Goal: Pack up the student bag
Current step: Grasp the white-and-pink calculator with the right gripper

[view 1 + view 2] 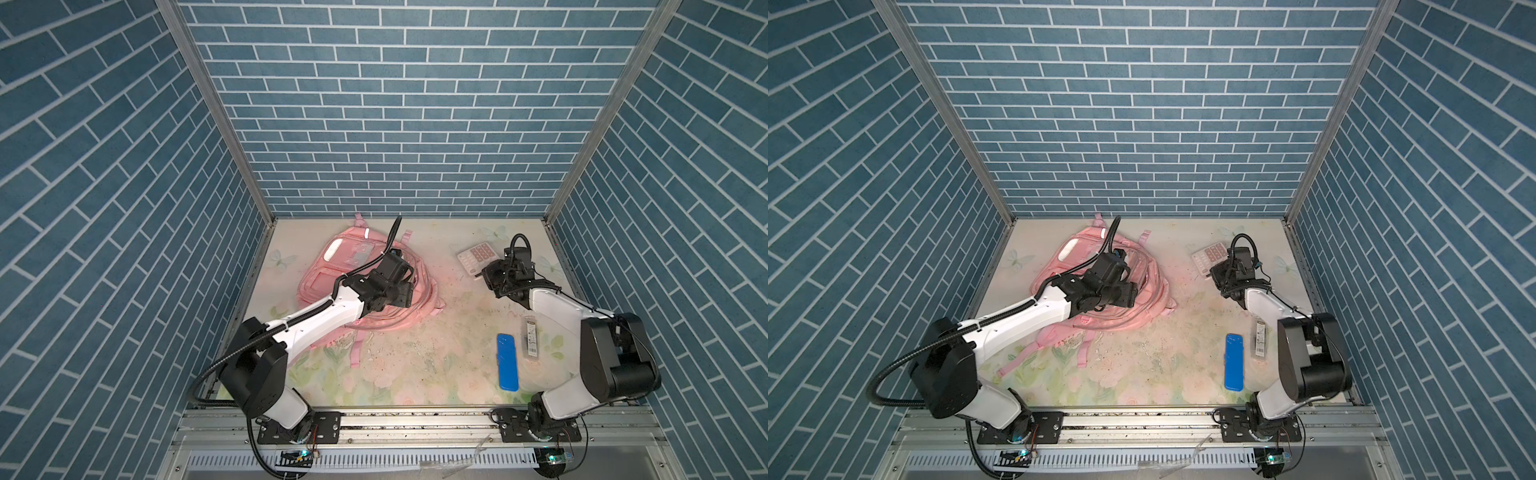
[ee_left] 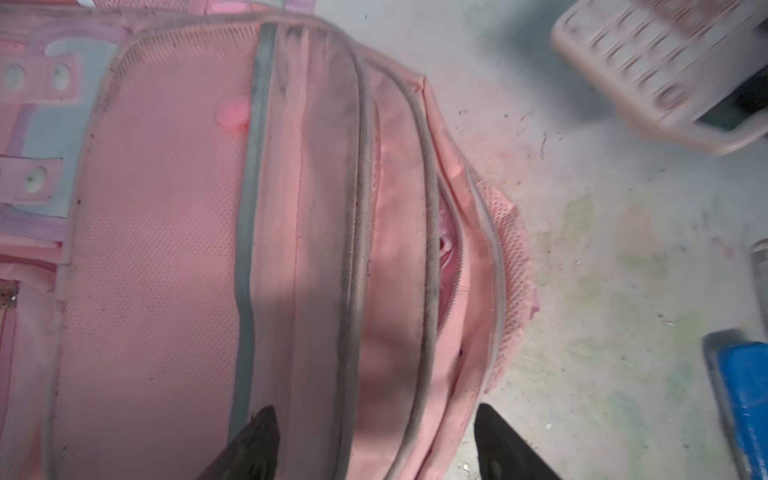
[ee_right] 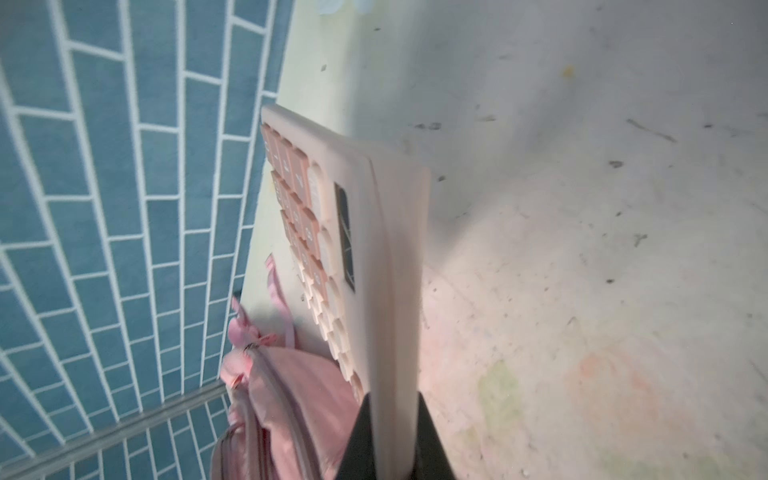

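Note:
The student bag is a pink backpack lying flat at the back left of the table. Over its right side hangs my left gripper, open, its jaws spread above the bag's zips. One zip gapes a little and shows pink lining. At the back right my right gripper is shut on the near edge of a pale pink calculator, seen edge-on between the fingers.
A blue case lies at the front right. A flat labelled packet lies beside it, close to the right arm. The bag's straps trail toward the front left. Blue brick walls enclose the floral table.

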Controlling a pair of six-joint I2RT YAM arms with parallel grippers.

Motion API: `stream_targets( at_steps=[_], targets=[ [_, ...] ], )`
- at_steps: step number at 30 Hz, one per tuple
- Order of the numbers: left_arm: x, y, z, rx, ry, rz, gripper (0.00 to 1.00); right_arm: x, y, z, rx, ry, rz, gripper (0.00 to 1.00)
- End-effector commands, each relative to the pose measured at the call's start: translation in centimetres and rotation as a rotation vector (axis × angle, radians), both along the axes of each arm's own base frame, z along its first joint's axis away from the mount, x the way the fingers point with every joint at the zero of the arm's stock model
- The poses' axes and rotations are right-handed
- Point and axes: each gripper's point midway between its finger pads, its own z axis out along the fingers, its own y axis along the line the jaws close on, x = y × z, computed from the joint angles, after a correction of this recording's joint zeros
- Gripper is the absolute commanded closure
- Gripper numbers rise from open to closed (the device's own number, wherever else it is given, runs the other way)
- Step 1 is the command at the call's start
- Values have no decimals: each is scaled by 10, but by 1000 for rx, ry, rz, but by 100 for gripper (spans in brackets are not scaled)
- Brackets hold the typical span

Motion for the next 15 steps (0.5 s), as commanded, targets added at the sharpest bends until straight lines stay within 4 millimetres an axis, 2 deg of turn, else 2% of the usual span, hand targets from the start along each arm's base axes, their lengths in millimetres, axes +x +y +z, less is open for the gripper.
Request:
stream_targets(
  at_steps=[1, 5, 9, 11, 15],
  targets=[
    [6, 12, -3, 97, -8, 32, 24, -25, 12, 12, -76, -34, 114, 98],
    [13, 24, 5, 168, -58, 89, 24, -46, 29, 14, -64, -46, 191, 99],
    [14, 25, 12, 136, -101, 97, 25, -61, 39, 4, -81, -25, 244, 99],
    [14, 31, 10, 155, -109, 112, 26, -65, 43, 2, -90, -23, 267, 100],
    [15, 40, 1, 186, -112, 125, 32, -68, 56, 9, -124, -56, 324, 100]
  ],
)
